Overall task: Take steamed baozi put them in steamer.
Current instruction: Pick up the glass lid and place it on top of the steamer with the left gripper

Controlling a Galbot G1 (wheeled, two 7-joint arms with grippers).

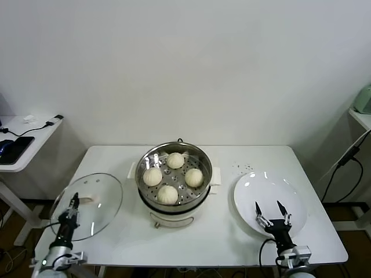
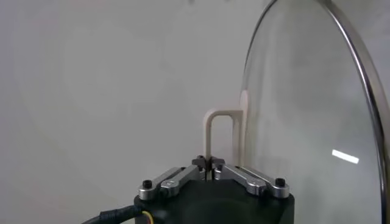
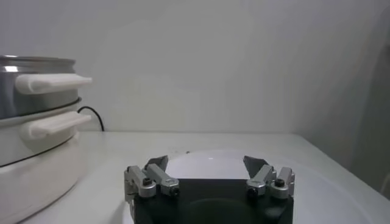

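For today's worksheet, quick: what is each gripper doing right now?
Left gripper: shut on the lid handle, at the table's left.
Right gripper: open, holding nothing, over the plate.

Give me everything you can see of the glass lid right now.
The glass lid is a round, clear dome with a thin metal rim, held above the white table to the robot's left of the steamer, apart from it. Its pale, loop-shaped handle sits at the centre. The left gripper is shut on that handle, fingers pinched together around it. The lid looks tilted, its left edge reaching past the table's left edge. No baozi touch it.
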